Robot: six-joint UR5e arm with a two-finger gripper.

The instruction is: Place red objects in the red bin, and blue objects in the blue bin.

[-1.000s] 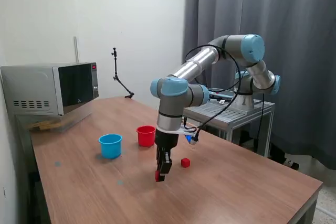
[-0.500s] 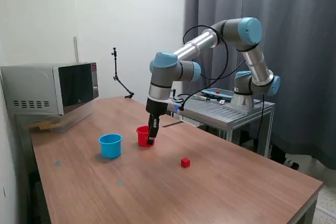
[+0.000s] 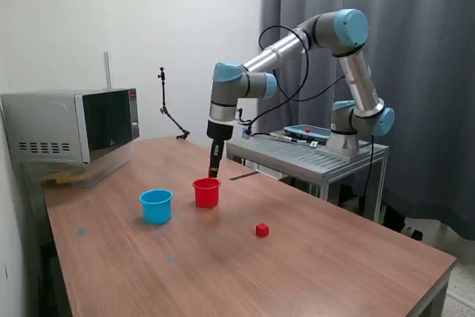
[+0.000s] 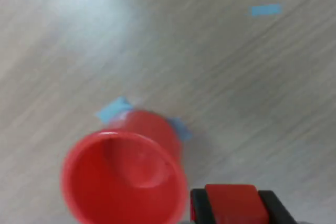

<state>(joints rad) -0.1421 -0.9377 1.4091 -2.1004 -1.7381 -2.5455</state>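
Tool (image 3: 214, 174) clamped on a red cube (image 4: 234, 203), poised just above the red cup (image 3: 206, 192) on the wooden counter (image 3: 312, 272). Light blue cup (image 3: 156, 206) just beside the red one, toward the exterior view's left. Second red cube (image 3: 262, 230) alone nearer the exterior view's right.

Gripper (image 3: 214, 171) w/ red cube (image 4: 234, 203) hangs just above red cup (image 3: 206, 192); its mouth looks unobstructed, tho wrist view's blurry. Blue cup (image 3: 156, 206) nearby, apart. Second red cube (image 3: 262, 230) further off.
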